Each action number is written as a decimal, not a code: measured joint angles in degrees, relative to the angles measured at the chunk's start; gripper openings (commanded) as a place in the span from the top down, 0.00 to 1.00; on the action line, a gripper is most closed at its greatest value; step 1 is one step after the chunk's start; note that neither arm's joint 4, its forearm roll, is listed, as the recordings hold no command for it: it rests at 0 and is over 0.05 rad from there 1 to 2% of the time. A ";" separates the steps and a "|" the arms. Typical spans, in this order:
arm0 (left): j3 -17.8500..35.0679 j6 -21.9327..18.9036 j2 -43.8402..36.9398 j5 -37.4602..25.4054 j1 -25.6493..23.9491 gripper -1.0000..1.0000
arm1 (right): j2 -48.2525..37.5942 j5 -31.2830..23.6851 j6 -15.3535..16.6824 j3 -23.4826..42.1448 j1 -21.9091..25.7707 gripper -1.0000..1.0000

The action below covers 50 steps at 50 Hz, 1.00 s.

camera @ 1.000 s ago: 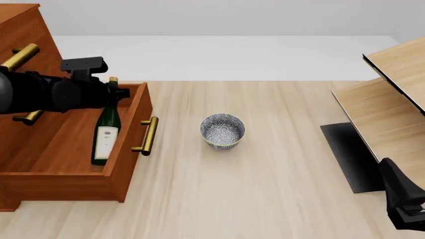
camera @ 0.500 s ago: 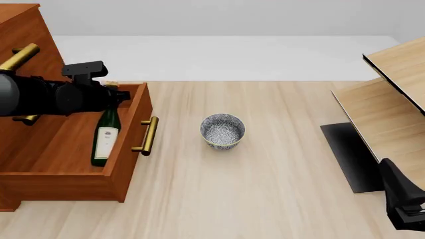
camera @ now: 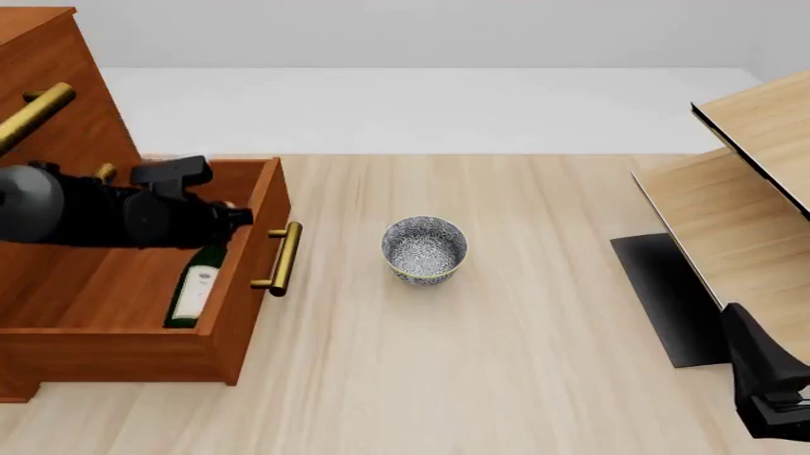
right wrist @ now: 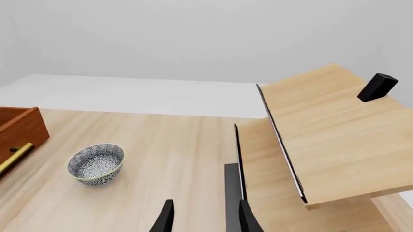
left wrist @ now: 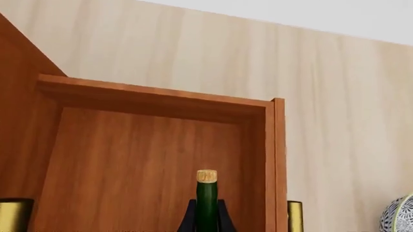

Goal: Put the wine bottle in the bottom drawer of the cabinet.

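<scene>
The dark green wine bottle [camera: 193, 290] lies slanted inside the open bottom drawer [camera: 127, 346] of the reddish-brown cabinet [camera: 45, 71]. Its white label shows, but the arm hides its neck in the front view. In the left wrist view the neck with its tan cork [left wrist: 206, 177] stands between two black fingers [left wrist: 188, 220] that press against it. My left gripper [camera: 223, 220] is over the drawer's far right corner, shut on the bottle's neck. The drawer's brass handle [camera: 281, 258] faces right. My right gripper [right wrist: 205, 217] stays at the near right, open with nothing in it.
A speckled grey-blue bowl [camera: 424, 248] stands on the table to the right of the drawer. A pale wood shelf unit [camera: 746, 190] with a black base [camera: 665, 299] fills the right side. Upper drawer handles [camera: 32, 109] stick out above the open drawer.
My left gripper has come down and toward the near side over the drawer. The bottle has sunk lower into it and lies flatter. The right arm has not moved.
</scene>
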State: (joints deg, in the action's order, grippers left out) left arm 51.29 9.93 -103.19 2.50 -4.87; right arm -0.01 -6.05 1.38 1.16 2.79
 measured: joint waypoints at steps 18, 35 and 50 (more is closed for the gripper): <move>-0.23 0.21 -0.12 -0.09 0.08 1.00 | 0.00 -0.29 0.10 0.32 0.05 0.00; -0.55 0.39 0.21 -0.41 -0.05 1.00 | 0.00 -0.26 0.03 0.30 0.18 0.00; -1.03 -0.86 0.65 -0.45 0.68 0.00 | 0.00 -0.09 -0.09 0.08 0.33 0.00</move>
State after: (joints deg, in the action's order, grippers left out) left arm 50.26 9.06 -102.54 2.05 -4.20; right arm -0.01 -6.15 1.29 1.25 3.12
